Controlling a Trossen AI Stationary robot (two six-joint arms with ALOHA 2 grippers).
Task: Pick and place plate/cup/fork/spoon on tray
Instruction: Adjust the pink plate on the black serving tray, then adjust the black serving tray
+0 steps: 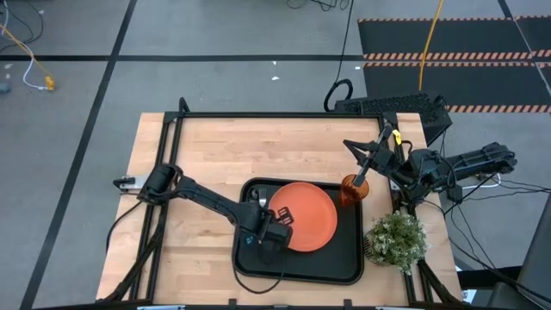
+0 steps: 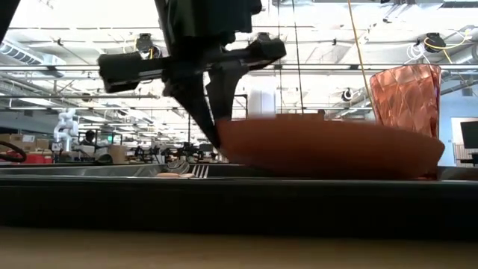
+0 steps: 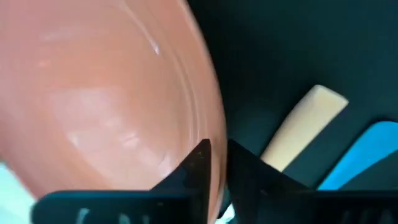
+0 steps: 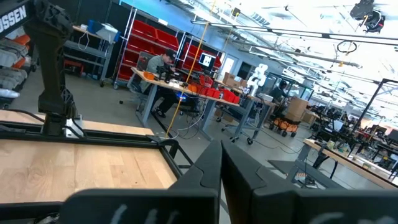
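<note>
Left pincer (image 3: 214, 163) grips the plate's (image 1: 303, 215) rim, plate lying inside the tray (image 1: 353, 267); we should open fully, then lift clear. Right pincer (image 1: 351, 148), shut, waits above the counter (image 1: 215, 146).

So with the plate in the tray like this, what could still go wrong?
The left pincer grips the plate by its rim, jaws barely apart; pulling away before fully opening could drag or tip the plate. The fork and spoon lie right beside that rim, so a sliding plate may ride onto them. The cup stands against the plate's far edge and could be knocked over.
</note>
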